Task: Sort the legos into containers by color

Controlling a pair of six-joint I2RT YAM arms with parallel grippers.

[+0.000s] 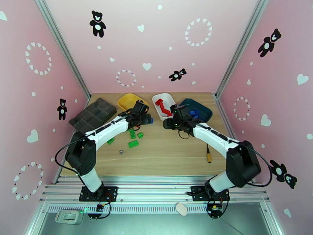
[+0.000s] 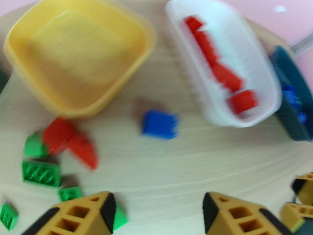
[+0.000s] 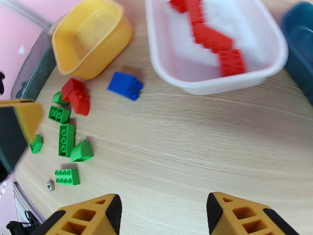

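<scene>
Pink walls (image 1: 156, 44) with black bears and white hearts enclose a wooden surface (image 3: 203, 153).

Left pincer (image 2: 158, 210): fingers apart, nothing between them, hanging above the wood near the loose pieces. Right pincer (image 3: 163, 212): fingers apart too, empty, above bare wood just in front of the white tray (image 3: 219, 85). Grey compartment tray (image 1: 93, 114) at far left; not part of the sort.

Progress, tray by tray:
- white tray holds a row of red bricks (image 3: 211, 36), about five
- teal tray (image 3: 299, 40) at far right holds several blue bricks (image 1: 194, 113)
- yellow tray (image 3: 109, 51) holds nothing

Left on the surface:
- one loose blue brick (image 3: 126, 85) between the yellow and white trays, touching neither
- two loose red bricks (image 3: 76, 99) touching each other just in front of the yellow tray
- green bricks (image 3: 66, 140), six or seven, scattered near them
- small metal bit (image 3: 50, 185) beside the nearest green one

Judgement: red and blue nearly done; green not begun and presumably bound for the yellow tray; roughly half the job remains.

Writing: none legible; no brand or label seen on trays or bricks; left wrist view too blurred to read any stud marks.
</scene>
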